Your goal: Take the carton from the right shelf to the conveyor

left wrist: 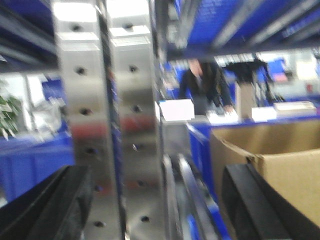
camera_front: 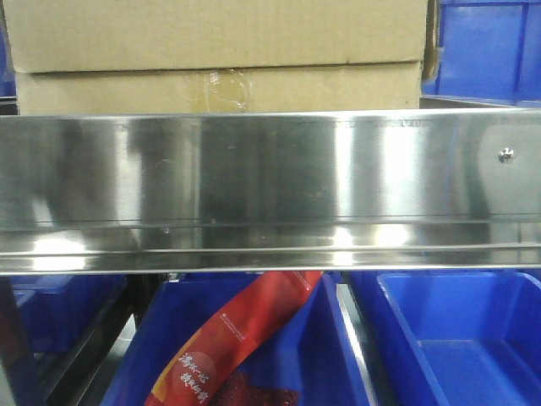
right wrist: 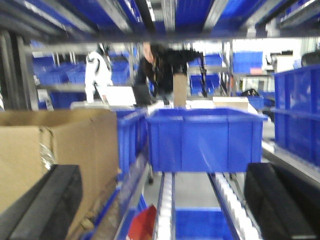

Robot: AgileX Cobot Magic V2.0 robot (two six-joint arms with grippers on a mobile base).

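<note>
Two pincers spread wide in my wrist views, left gripper (left wrist: 157, 172) and right gripper (right wrist: 162, 170) both holding nothing — carton (camera_front: 220, 51) upper left of front view, behind the right shelf (camera_front: 254, 178) steel rail, blue bin (right wrist: 205, 140) centre of right wrist view

Warehouse rack, front view: The carton (camera_front: 220, 51) sits on the right shelf (camera_front: 355, 247), behind its front rail (camera_front: 254, 178), with a screw (camera_front: 505, 155) near the rail's right end. An upper bin (camera_front: 486, 46) stands just right of the carton. Below the rail, a left bin (camera_front: 313, 338) and a right bin (camera_front: 473, 364) lie side by side, a packet (camera_front: 228, 347) leaning inside the left bin.
</note>
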